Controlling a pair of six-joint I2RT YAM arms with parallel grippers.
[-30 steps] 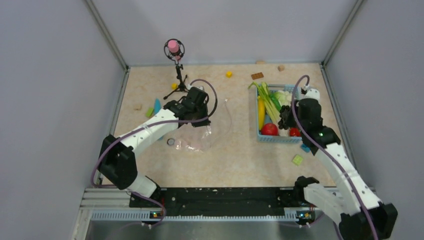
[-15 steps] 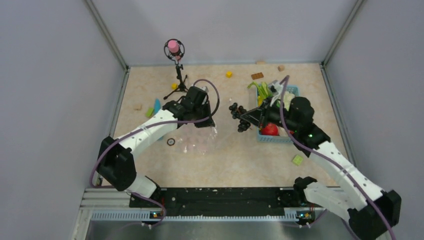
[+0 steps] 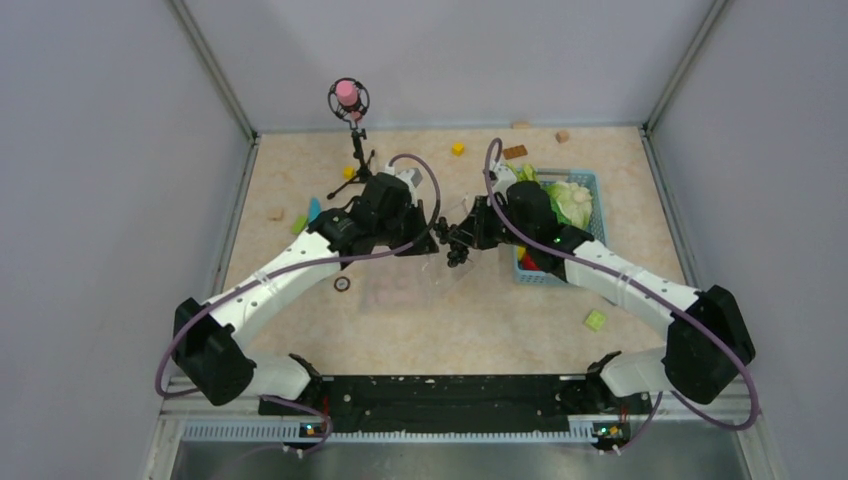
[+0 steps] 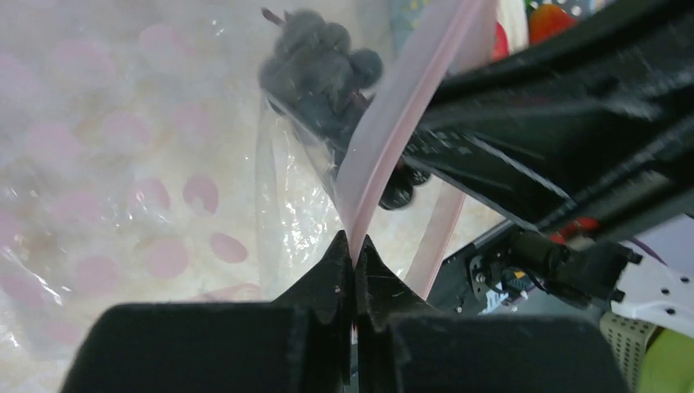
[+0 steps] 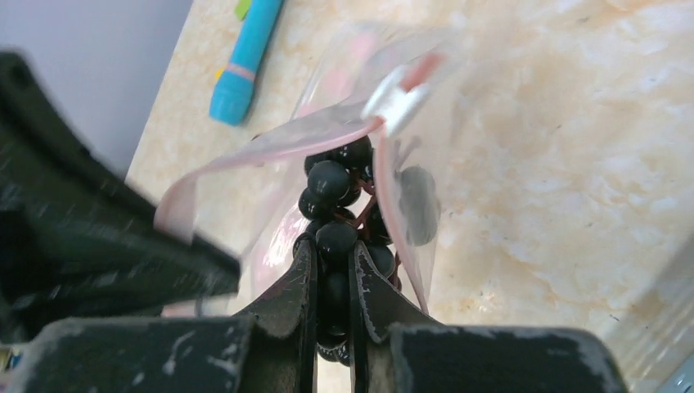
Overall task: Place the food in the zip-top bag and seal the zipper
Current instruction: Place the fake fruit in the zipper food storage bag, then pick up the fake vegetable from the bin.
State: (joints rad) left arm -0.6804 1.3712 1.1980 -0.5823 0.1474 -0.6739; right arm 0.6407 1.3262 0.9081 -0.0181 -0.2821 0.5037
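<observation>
The grape bunch [image 5: 331, 182] sits at the mouth of the zip-top bag [image 4: 114, 155], left of the basket [image 3: 545, 278].
The right gripper [image 5: 331, 255] clamps the bunch; the left gripper [image 4: 353, 247] pinches the zipper [image 4: 386, 160]. A cauliflower [image 3: 572, 203] lies in the basket.

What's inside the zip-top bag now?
Only the dark grape bunch shows, partway through the mouth, clamped in the right gripper. The left gripper, pinching the zipper, covers part of the zip-top bag.

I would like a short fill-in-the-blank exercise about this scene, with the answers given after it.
The left end effector pinches the zip-top bag by its pink ____.
The right end effector holds a bunch of dark ____.
The cauliflower lies in a light-blue ____.
Missing words: zipper; grapes; basket.
</observation>
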